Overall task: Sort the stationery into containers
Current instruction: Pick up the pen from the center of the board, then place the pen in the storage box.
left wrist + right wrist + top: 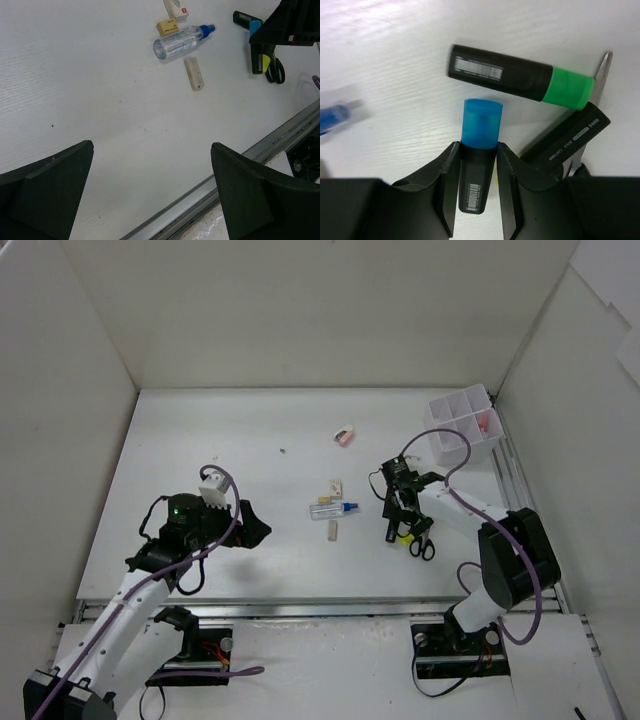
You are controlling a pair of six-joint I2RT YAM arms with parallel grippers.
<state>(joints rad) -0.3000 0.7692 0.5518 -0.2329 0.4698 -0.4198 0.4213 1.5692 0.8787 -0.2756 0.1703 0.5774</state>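
Right end effector [477,146] is seen clamped on the barrel of a blue-capped marker [481,125] on the table [220,460], at near right. Left end effector [152,165] is held wide apart above the table at near left. Black scissors [423,546] and a green-capped marker [520,77] are found just beside the gripped marker. Towards the middle, a clear blue-capped tube [180,41] lies beside a beige eraser [167,26]. Farther off a pink eraser [343,437] is seen, and the white organiser box [440,410] is set at far right.

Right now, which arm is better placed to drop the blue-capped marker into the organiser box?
Right. The right pincer grips the blue-capped marker; the organiser box stands on that side; the left pincer hangs open, far off.
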